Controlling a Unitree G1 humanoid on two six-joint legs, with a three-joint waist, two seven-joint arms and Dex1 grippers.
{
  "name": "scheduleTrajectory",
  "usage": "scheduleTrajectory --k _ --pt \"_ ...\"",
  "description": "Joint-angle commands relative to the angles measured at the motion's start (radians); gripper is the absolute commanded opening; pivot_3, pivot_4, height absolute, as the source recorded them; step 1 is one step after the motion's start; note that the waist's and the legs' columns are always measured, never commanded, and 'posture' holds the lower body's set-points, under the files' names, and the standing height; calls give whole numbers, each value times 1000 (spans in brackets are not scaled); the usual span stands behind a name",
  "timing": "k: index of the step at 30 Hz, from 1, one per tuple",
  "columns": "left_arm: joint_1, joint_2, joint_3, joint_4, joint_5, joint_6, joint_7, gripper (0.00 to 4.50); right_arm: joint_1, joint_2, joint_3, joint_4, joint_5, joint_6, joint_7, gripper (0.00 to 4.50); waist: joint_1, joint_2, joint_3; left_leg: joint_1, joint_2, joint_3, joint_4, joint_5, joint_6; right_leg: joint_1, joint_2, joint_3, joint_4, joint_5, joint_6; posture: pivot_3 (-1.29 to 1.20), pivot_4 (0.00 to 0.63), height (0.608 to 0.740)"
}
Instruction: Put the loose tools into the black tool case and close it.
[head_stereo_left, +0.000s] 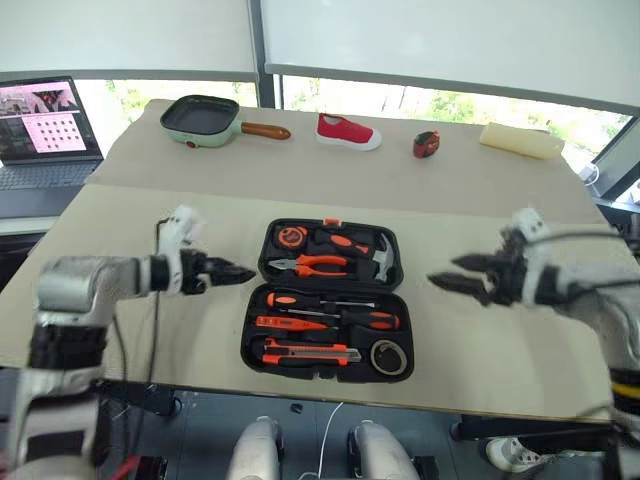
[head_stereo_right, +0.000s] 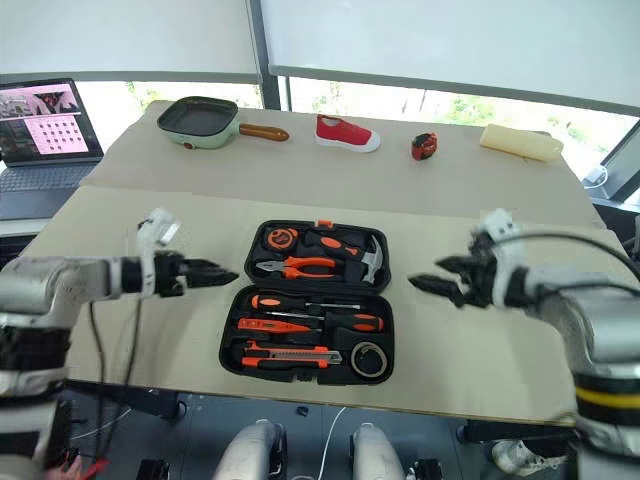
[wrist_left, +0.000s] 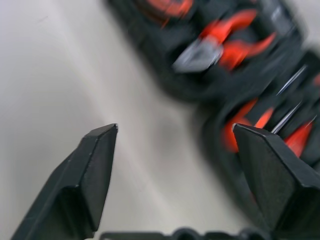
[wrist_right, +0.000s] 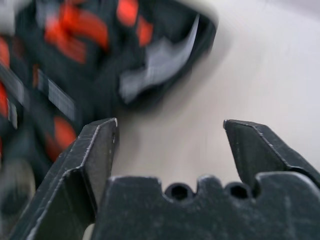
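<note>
- Black tool case (head_stereo_left: 322, 300) lies open flat near the middle of the table (head_stereo_left: 480, 190), its lid half on the far side and its base half on the near side, with the small orange latch (head_stereo_left: 331, 221) at the far edge.
- Left gripper (head_stereo_left: 240, 272) hovers just left of the case with its two black fingers parted and nothing between them; right gripper (head_stereo_left: 452, 274) hovers to the right of the case, likewise spread and empty.
- Both arms reach in from the sides at about case level, wrists angled slightly downward, fingertips pointing inward toward each other across the case.
- Loose tools appear already seated: two screwdrivers (head_stereo_left: 335, 301), the slim tester screwdriver (head_stereo_left: 290, 323), the utility knife (head_stereo_left: 310, 352) and the tape roll (head_stereo_left: 388, 357) lie in the near half.
- Risk: a tool sitting proud of its slot could block the lid from shutting.
- Risk: pushing one side only could slide the whole case across the table instead of folding it.
- Risk: a fingertip slipping off the thin lid edge would let the lid drop back.
</note>
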Motion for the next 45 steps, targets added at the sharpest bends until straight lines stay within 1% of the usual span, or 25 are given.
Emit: scheduleTrajectory --k 1,2,4,8,10,12,13,16,18,19,20,22,29,34,37,38,41,45 --pt "-81 -49 30 101 15 80 109 3787 -99 67 -25 74 35 141 -94 3828 -2 0 0 -1 0 0 -1 0 0 -1 0 0 0 0 0 0 150 740" --pt "-110 -80 52 136 11 93 136 3787 -126 95 -18 101 30 160 -119 3828 -2 0 0 -1 0 0 -2 0 0 -1 0 0 0 0 0 0 150 740" --pt "-149 -111 72 185 1 134 167 3787 -157 132 -1 137 16 179 -155 3828 -2 0 0 -2 0 0 -2 0 0 -2 0 0 -1 0 0 0 150 740" --pt "-143 -125 33 165 -8 126 177 3787 -166 174 26 184 -13 192 -221 3828 -7 0 0 -5 0 0 -2 0 0 -4 -1 -1 -1 0 0 0 150 740" --pt "-139 -143 40 161 -14 134 194 3787 -164 186 31 195 -11 192 -236 3828 -7 0 0 -5 -1 0 -2 0 0 -4 -1 -1 -1 0 0 0 150 740" --pt "-137 -155 46 160 -14 130 208 3272 -161 194 39 201 -9 190 -244 3318 -8 0 0 -4 -1 0 -2 0 0 -4 -1 -1 0 0 0 0 150 740" --pt "-137 -160 48 160 -15 129 212 3097 -160 199 40 203 -8 190 -248 3137 -9 0 0 -4 -1 0 -2 0 0 -4 -1 -1 0 0 0 0 150 740" --pt "-136 -174 65 159 -21 132 228 2065 -152 208 48 203 -4 190 -253 2160 -10 0 0 -4 -1 0 -2 0 0 -4 -1 -1 0 0 0 0 150 740" --pt "-135 -188 80 161 -28 136 240 1290 -146 216 56 200 0 193 -254 1423 -8 0 0 -5 -1 0 -2 0 0 -4 -1 -1 0 0 0 0 150 740" --pt "-134 -192 84 160 -31 137 243 1018 -146 221 56 197 3 195 -255 1150 -8 0 0 -5 -1 0 -2 0 0 -4 -2 -1 -1 0 0 0 150 740" --pt "-128 -197 87 150 -36 142 244 652 -148 230 46 194 10 204 -260 761 -8 0 0 -5 -1 0 -2 0 0 -3 -2 -1 -1 0 0 0 150 740" --pt "-120 -206 96 132 -46 153 248 182 -152 244 26 188 22 221 -268 249 -8 0 0 -5 -1 0 -2 0 0 -3 -2 -1 -1 0 0 0 150 740" --pt "-94 -238 135 84 -65 189 253 182 -136 250 -4 153 46 263 -269 249 -8 0 0 -5 -1 0 -2 0 0 -3 -2 -2 -1 0 0 0 150 740" --pt "-79 -262 140 27 -78 145 232 182 -129 261 -24 104 73 251 -253 249 -9 0 0 -5 -1 0 -2 0 -1 -3 -2 -2 -1 0 0 0 150 740" --pt "-59 -276 140 -34 -83 37 204 182 -146 271 -40 84 84 228 -246 249 -9 0 0 -5 -1 0 -2 0 -1 -4 -2 -2 -1 0 0 0 150 740" --pt "-54 -282 138 -53 -74 -26 198 182 -151 267 -32 77 75 203 -244 249 -10 0 0 -5 -1 0 -2 0 -1 -4 -2 -1 -1 0 0 0 150 740" --pt "-49 -293 128 -61 -38 -192 193 182 -148 233 39 63 5 60 -232 249 -10 0 0 -6 -1 0 -2 0 -1 -5 -2 -1 -1 0 0 0 150 740" --pt "-14 -294 89 -63 1 -383 169 182 -136 232 70 47 -46 -110 -229 249 -11 1 0 -6 -1 0 -3 0 -1 -5 -2 -1 -2 0 0 0 150 740"
